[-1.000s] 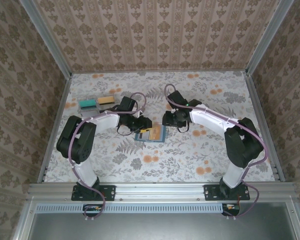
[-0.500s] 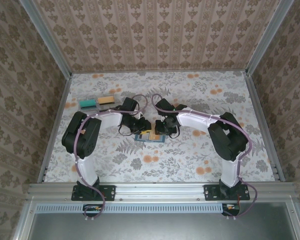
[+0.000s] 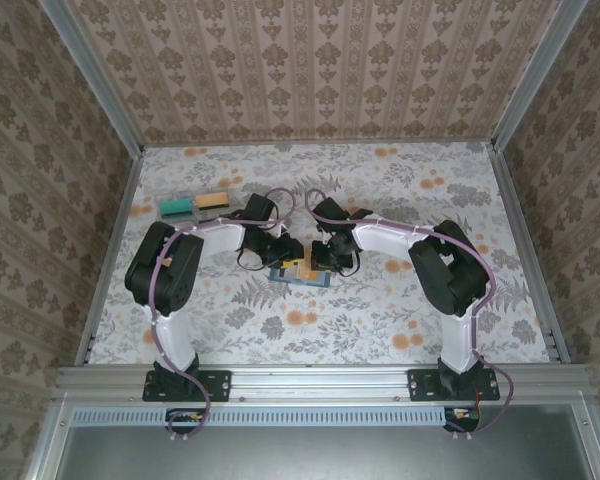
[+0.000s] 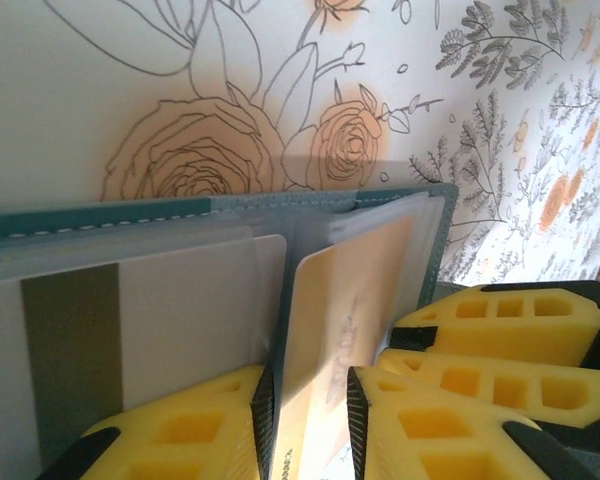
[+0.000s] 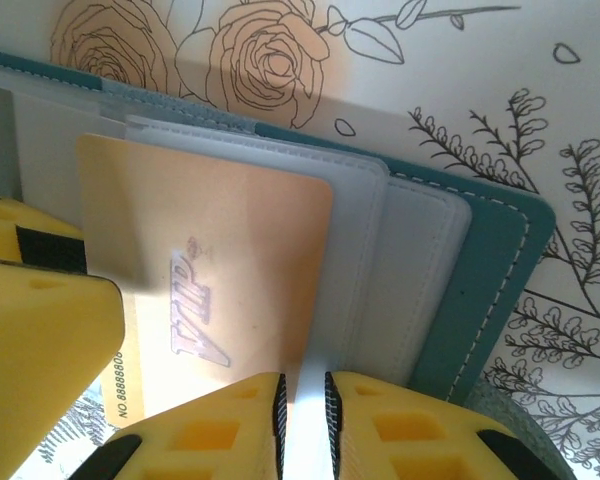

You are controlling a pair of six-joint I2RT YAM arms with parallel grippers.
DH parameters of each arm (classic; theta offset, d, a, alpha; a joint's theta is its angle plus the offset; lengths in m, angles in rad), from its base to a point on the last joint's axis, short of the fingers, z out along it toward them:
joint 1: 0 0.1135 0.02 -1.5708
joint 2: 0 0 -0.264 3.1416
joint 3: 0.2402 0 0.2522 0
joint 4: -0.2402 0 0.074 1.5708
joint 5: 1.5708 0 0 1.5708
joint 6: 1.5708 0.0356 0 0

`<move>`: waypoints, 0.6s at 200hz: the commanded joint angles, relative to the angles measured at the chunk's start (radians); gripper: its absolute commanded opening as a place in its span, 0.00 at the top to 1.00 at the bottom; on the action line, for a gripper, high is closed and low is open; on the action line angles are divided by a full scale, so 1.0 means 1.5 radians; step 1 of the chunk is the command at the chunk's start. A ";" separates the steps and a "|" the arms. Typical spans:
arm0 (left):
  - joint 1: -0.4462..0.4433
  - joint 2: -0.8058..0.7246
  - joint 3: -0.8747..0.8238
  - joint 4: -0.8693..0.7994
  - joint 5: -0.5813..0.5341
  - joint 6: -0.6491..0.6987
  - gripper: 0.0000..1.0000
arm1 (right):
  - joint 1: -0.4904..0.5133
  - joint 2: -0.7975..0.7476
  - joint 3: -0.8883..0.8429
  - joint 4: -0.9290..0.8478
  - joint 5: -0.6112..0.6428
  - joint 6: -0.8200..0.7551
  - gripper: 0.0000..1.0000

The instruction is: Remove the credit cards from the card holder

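Now the card holder lies open near the middle of the flowered table, with both arms bent in over it. The left gripper is closing on the edge of a tan card that lies against the holder's inner face. The right gripper is closed on a pale inner sleeve of the card holder, and a grey card with a dark stripe sits in the other half.

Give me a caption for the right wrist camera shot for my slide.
Right gripper pinching a clear sleeve of the open teal card holder, beside a tan-orange VIP card.
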 commanded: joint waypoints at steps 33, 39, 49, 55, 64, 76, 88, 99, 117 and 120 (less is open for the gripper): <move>0.005 0.000 -0.001 0.012 0.043 0.014 0.79 | -0.004 0.031 0.000 -0.012 0.012 0.012 0.77; 0.008 -0.003 -0.002 0.014 0.045 0.014 0.81 | -0.004 0.030 0.000 -0.013 0.015 0.013 0.77; 0.011 -0.009 -0.006 0.018 0.045 0.016 0.84 | -0.004 0.031 -0.001 -0.013 0.018 0.014 0.77; 0.012 -0.012 -0.009 0.022 0.047 0.017 0.86 | -0.004 0.030 -0.001 -0.013 0.020 0.014 0.77; 0.015 -0.017 -0.012 0.025 0.048 0.019 0.90 | -0.004 0.029 -0.003 -0.013 0.023 0.014 0.77; 0.019 -0.024 -0.014 0.023 0.045 0.023 0.95 | -0.004 0.027 -0.004 -0.033 0.027 0.015 0.78; 0.024 -0.031 -0.015 0.015 0.040 0.031 0.98 | -0.005 0.025 -0.006 -0.034 0.031 0.018 0.78; 0.027 -0.039 -0.014 -0.004 0.029 0.044 1.00 | -0.006 0.025 -0.008 -0.032 0.033 0.021 0.78; 0.051 -0.051 -0.014 -0.027 0.020 0.061 1.00 | -0.007 0.024 -0.009 -0.040 0.044 0.029 0.78; 0.054 -0.053 -0.016 -0.029 0.020 0.063 1.00 | -0.007 0.024 -0.009 -0.042 0.044 0.030 0.78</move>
